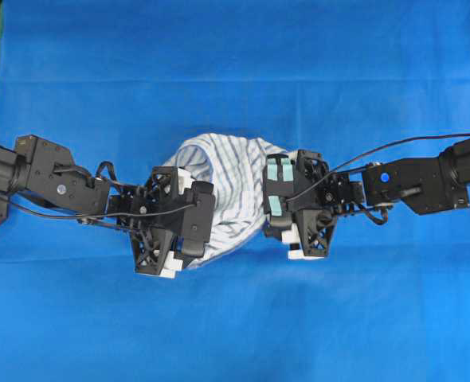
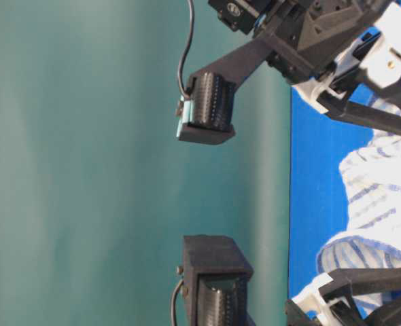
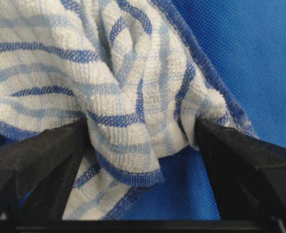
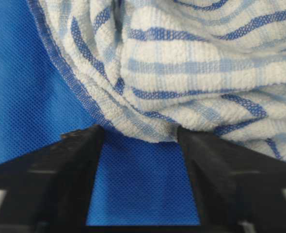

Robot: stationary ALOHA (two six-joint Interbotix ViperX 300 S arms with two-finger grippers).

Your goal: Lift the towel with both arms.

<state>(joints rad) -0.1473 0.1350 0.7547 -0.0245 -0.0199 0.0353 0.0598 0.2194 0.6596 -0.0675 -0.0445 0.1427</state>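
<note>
The towel (image 1: 231, 187) lies bunched in a heap on the blue tabletop (image 1: 235, 64), and both arms reach to it from opposite sides. The left claw (image 3: 140, 126) is at the left side of the towel; its fingers (image 3: 41, 150) are apart, with a thick fold of the towel between them and the cloth touching both inner faces. The right claw (image 4: 140, 133) is at the right side of the towel; its fingers (image 4: 220, 160) are also apart, and only the lowest edge of the towel reaches the tips, with bare tabletop in the gap. The right claw has teal tape patches (image 1: 280, 169) near the towel. Cables (image 1: 394, 147) run along both arms away from the towel.
</note>
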